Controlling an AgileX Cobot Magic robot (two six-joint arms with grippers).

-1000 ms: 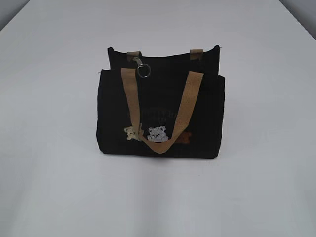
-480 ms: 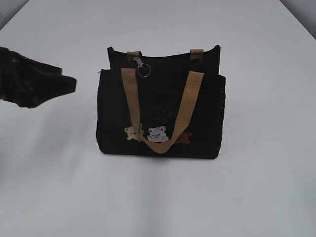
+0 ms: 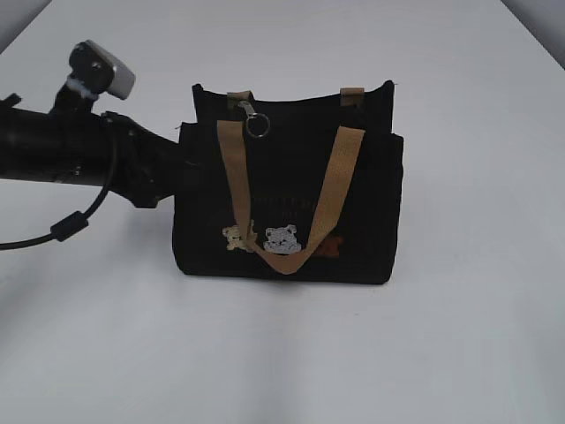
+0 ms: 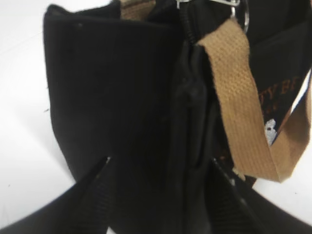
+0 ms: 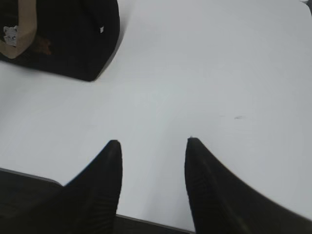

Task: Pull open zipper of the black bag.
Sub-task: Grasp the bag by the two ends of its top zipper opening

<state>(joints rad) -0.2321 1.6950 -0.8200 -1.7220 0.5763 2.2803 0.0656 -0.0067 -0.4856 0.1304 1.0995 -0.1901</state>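
The black bag (image 3: 291,203) stands upright mid-table, its tan straps (image 3: 234,177) hanging down the front over the bear patches. The zipper's silver pull with its round ring (image 3: 257,126) lies at the top, toward the left end. My left gripper (image 3: 177,172) is at the bag's left end, dark against the fabric. In the left wrist view that gripper (image 4: 158,160) stands open, its fingers spread to either side of the bag's end panel (image 4: 112,87), and the ring (image 4: 245,17) shows at the upper edge. My right gripper (image 5: 152,142) is open over bare table, away from the bag (image 5: 73,34).
The white table (image 3: 459,336) surrounds the bag on all sides. The left arm with its cable (image 3: 71,225) stretches in from the left edge. The right arm does not show in the exterior view.
The left arm has come in from the left edge and reached the bag's left end. The bag and the right gripper have stayed put.
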